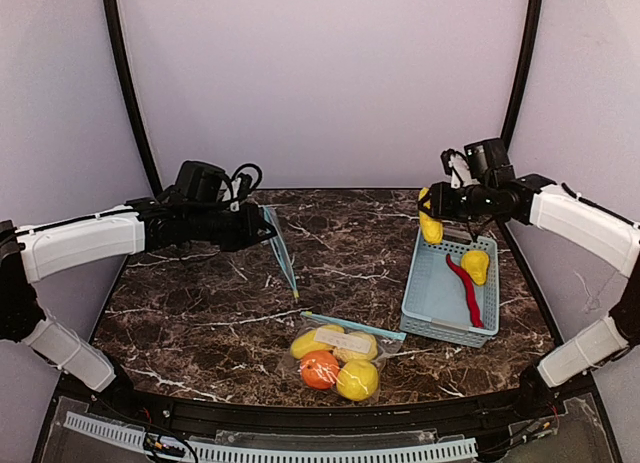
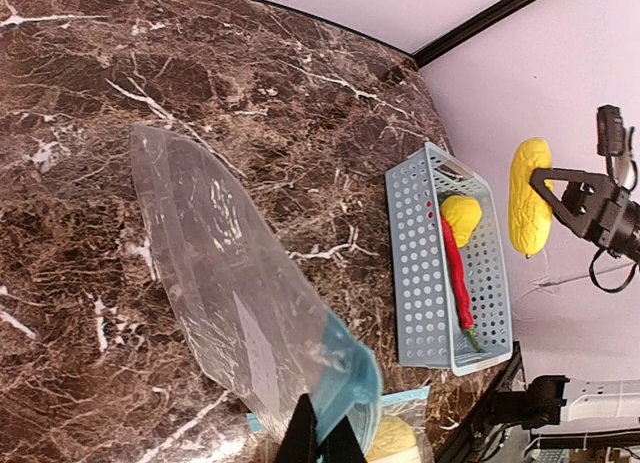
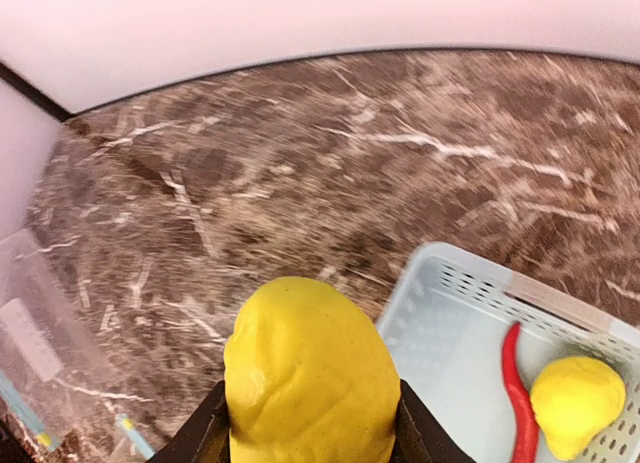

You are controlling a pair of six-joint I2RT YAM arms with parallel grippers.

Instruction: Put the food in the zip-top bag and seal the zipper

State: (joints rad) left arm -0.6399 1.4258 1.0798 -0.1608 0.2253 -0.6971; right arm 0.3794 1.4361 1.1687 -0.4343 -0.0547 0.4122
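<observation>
We see the long yellow food piece point(image 3: 308, 373) sitting squarely between the jaws of the right gripper point(image 1: 438, 216). One black finger point(image 3: 205, 433) presses on each flank, so the jaws are clenched on it. Its rounded end sticks out past the fingertips. It hangs in the air, clear of the table point(image 1: 200, 293), just by the far left corner of the pale blue basket point(image 1: 425, 303).

Inside that basket lie a slim red chili point(image 1: 468, 288) and, touching its far end, a smaller yellow fruit point(image 1: 477, 265).

Across the table, well apart from the held piece, the left gripper point(image 2: 315, 438) is pinched tight on the blue zipper edge of a clear zip-top bag point(image 2: 230, 283). This bag is lifted and hangs slanting toward the table, and we see nothing inside it.

Near the front edge, between the two arms, a second bag point(image 1: 372, 332) lies flat on the marble. It holds an orange point(image 1: 320, 369) and several yellow fruits point(image 1: 357, 379) packed together. We cannot tell whether its zipper is closed.
</observation>
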